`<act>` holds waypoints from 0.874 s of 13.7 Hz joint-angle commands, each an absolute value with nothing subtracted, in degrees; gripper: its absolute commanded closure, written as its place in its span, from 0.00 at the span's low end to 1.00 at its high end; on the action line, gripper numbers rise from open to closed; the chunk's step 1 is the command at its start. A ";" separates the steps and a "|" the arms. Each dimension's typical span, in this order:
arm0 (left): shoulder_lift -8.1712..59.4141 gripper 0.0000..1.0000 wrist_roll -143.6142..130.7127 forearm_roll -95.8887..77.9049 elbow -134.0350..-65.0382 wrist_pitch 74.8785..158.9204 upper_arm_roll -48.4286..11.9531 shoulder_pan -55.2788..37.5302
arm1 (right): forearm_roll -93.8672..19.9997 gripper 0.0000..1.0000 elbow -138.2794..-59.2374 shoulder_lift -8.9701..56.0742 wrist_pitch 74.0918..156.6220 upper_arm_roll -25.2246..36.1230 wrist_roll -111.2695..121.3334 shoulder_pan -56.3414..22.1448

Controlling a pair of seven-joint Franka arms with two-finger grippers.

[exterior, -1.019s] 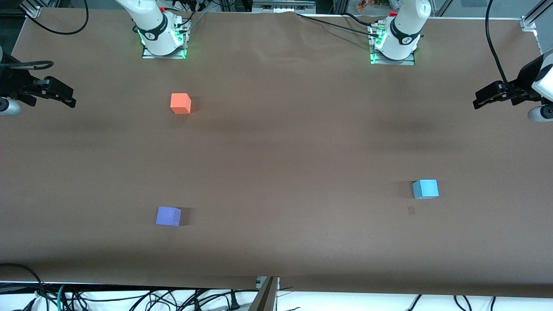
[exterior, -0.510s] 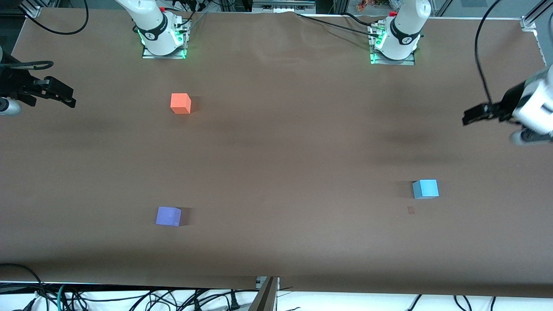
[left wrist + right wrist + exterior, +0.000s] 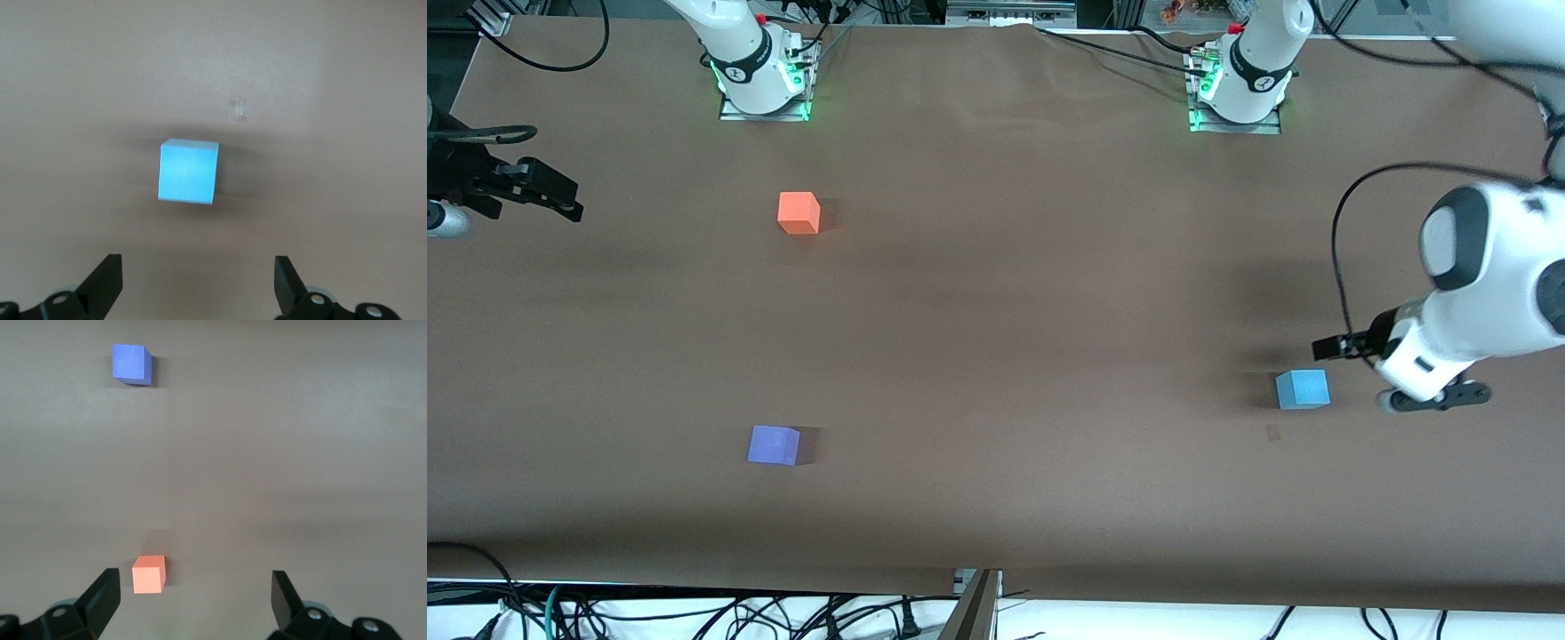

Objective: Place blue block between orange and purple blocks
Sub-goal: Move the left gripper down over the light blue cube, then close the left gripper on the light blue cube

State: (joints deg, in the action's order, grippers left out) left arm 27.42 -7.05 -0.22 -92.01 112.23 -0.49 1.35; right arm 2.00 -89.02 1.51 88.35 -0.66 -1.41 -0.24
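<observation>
Reaching step: left gripper (image 3: 197, 287), fingers spread and empty, hangs beside the blue block (image 3: 1303, 388); next, centre over it and descend; right gripper (image 3: 193, 603), likewise spread, waits.

On the table (image 3: 996, 293) there are three small cubes in all, one blue block (image 3: 1303, 389), one orange block (image 3: 799, 213) and one purple block (image 3: 774, 444), and two arms, each with one two-finger gripper.
</observation>
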 commanded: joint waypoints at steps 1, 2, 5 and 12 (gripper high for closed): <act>30.93 0.00 -5.45 -1.32 -92.54 116.79 -0.79 2.81 | 1.05 0.00 -87.71 1.93 87.80 -0.79 -0.61 0.35; 31.81 0.00 -5.54 -1.32 -93.59 119.24 -0.88 2.90 | 1.05 0.00 -87.71 1.93 87.80 -0.70 -0.62 0.26; 33.04 0.00 -4.31 -1.32 -99.21 130.30 -0.88 2.90 | 1.05 0.00 -87.71 1.93 87.89 -0.70 -0.62 0.26; 36.82 0.00 -2.82 -1.23 -99.76 135.61 -0.88 2.90 | 1.05 0.00 -87.71 1.93 87.89 -0.62 -0.62 0.26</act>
